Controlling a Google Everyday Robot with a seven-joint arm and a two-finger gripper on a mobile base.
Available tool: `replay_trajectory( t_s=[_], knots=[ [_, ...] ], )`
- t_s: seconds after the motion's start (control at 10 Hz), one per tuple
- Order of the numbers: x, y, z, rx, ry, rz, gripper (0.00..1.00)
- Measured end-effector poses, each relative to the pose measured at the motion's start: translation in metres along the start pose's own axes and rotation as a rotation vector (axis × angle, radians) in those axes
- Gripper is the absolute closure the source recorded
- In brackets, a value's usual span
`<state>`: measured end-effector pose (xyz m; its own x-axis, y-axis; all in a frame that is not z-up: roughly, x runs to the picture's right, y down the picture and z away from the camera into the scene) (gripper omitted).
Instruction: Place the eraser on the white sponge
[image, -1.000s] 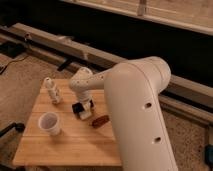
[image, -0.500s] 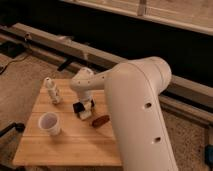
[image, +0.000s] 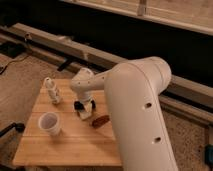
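A: Presumably the eraser (image: 78, 105) is meant to be taken by its long flat sides; a small stiff block like that is judged light, though its slight gloss may let it slip

B: Where is it seen?

A: Low on the wooden table (image: 70, 145), right under the claw (image: 84, 106), touching or just above the white sponge (image: 86, 112). Whether the claw is spread or pinching cannot be told. The sponge is expected to give a little when pressed, so a gentle set-down is advised

B: And the containers?

A: Only a white cup (image: 50, 123) is seen near the front left, upright; nothing can be made out inside. A white bottle-like figure (image: 52, 91) and a brown oblong thing (image: 100, 120) are also noted
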<state>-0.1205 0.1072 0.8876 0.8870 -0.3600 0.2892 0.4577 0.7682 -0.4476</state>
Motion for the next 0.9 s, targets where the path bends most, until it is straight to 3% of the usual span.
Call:
replay_trajectory(
  t_s=[0.5, 0.9],
  knots=[
    [-0.0056, 0.0055, -0.0089, 0.029, -0.016, -0.017, 0.2],
    [-0.0067, 0.0053, -0.0089, 0.03, -0.017, -0.017, 0.2]
  ],
)
